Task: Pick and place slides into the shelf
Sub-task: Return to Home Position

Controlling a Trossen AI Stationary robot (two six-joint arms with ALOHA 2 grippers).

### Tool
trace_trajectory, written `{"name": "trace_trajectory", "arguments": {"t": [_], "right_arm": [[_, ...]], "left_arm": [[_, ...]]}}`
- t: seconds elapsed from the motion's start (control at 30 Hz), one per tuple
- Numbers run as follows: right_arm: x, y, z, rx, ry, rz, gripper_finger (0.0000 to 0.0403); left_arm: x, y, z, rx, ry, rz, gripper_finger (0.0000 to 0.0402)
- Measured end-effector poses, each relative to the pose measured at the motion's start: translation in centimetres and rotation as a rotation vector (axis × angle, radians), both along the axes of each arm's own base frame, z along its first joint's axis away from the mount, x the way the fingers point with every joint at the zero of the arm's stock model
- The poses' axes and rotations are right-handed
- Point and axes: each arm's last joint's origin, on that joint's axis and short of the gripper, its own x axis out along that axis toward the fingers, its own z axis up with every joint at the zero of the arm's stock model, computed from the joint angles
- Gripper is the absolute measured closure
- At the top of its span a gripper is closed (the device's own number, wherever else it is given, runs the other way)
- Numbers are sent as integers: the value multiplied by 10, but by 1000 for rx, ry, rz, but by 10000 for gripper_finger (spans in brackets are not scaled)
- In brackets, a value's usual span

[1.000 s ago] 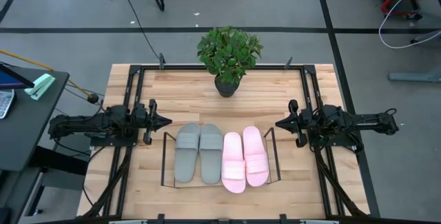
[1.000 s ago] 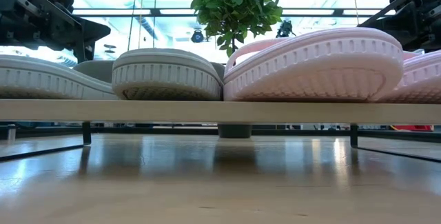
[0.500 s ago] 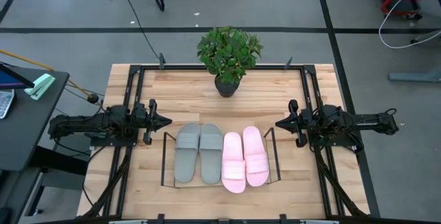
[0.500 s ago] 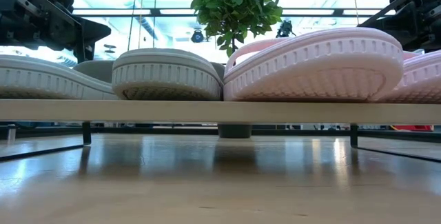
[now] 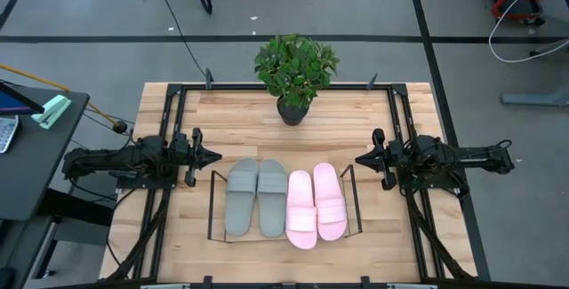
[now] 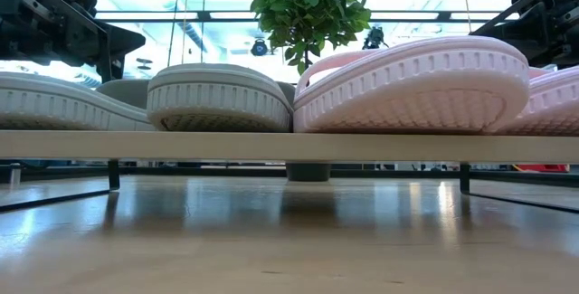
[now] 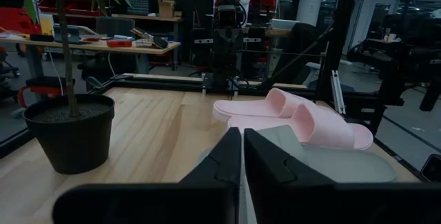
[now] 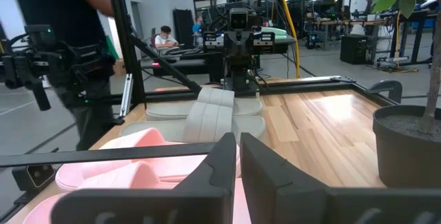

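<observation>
Two grey slides (image 5: 255, 196) and two pale pink slides (image 5: 316, 204) lie side by side, soles down, on the shelf (image 5: 212, 207), whose light wood board (image 6: 289, 146) shows edge-on in the low view. My left gripper (image 5: 214, 156) hovers shut just left of the shelf's far left corner. My right gripper (image 5: 360, 158) hovers shut just right of its far right corner. Both point level toward the shelf and touch nothing. The left wrist view shows shut fingers (image 7: 241, 140) with the pink slides (image 7: 296, 117) beyond; the right wrist view shows shut fingers (image 8: 238, 145) with the grey slides (image 8: 217, 114) beyond.
A potted plant (image 5: 295, 76) stands at the table's far middle, behind the shelf. Black rails (image 5: 174, 111) run along the table's sides and far edge. Bare wood lies between the plant and the shelf and in front of it. A person (image 8: 76, 52) stands beyond the table in the right wrist view.
</observation>
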Motion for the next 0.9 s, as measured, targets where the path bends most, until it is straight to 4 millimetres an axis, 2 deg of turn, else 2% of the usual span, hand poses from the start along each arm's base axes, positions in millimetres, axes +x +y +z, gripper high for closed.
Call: {"name": "trace_trajectory", "arguments": {"t": [0.27, 0.67, 0.9], "right_arm": [[0, 0, 0, 0, 0, 0, 376], [0, 0, 0, 0, 0, 0, 376], [0, 0, 0, 0, 0, 0, 376]], "left_arm": [[0, 0, 0, 0, 0, 0, 365], [0, 0, 0, 1, 0, 0, 383], [0, 0, 0, 1, 0, 0, 373]]}}
